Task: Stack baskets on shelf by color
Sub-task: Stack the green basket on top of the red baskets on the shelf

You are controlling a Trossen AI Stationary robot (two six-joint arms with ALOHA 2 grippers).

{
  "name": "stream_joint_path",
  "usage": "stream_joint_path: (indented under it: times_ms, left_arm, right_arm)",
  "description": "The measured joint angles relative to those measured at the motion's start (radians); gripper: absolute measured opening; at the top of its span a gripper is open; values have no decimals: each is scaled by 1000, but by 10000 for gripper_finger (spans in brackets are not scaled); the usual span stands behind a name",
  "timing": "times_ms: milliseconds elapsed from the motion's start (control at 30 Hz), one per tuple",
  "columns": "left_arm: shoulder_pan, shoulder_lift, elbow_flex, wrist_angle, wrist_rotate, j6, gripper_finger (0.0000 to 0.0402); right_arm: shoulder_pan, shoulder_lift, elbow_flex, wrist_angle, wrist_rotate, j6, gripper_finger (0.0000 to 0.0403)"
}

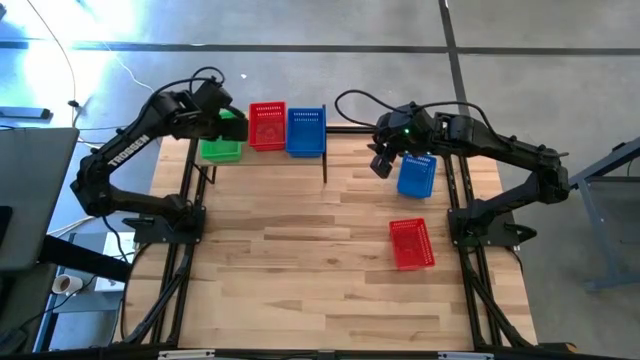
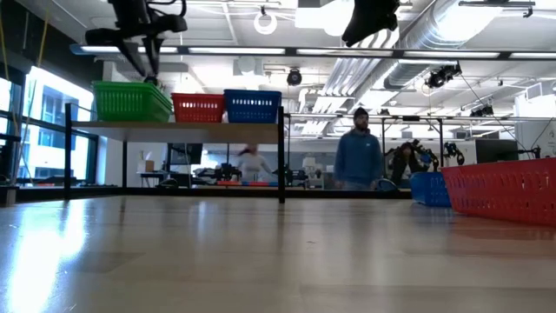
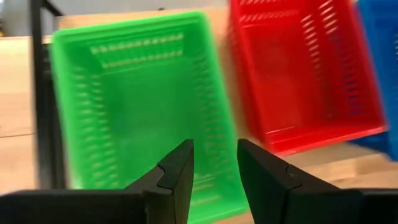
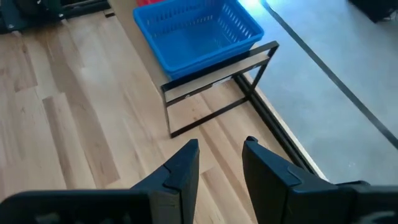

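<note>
The right gripper (image 4: 219, 163) has its fingers a little apart and holds nothing. It hangs high over the table, just beside the loose blue basket (image 1: 416, 175) lying on the wood. That basket is close under it and a bit toward the right arm's base. Its long side runs from the shelf end of the table toward the near end. The loose red basket (image 1: 411, 243) sits nearer the front, well apart from the fingers. The right arm is the nearer one to both.

The left gripper (image 3: 213, 176) is also a little open and empty. It hangs over the green basket (image 3: 134, 99) on the shelf (image 2: 187, 125).

On the shelf stand green, red (image 1: 267, 125) and blue (image 1: 306, 131) in a row, with a gap between the green and the red. I cannot tell how many are nested in each pile
</note>
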Motion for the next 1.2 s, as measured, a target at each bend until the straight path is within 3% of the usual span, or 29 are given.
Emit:
stream_joint_path:
  times_ms: [500, 1200]
  left_arm:
    - [-117, 90, 0, 78, -157, -86, 113]
    - [-116, 202, 0, 1, -271, -80, 113]
  right_arm:
    - [0, 0, 0, 0, 1, 24, 110]
    - [0, 0, 0, -1, 0, 24, 110]
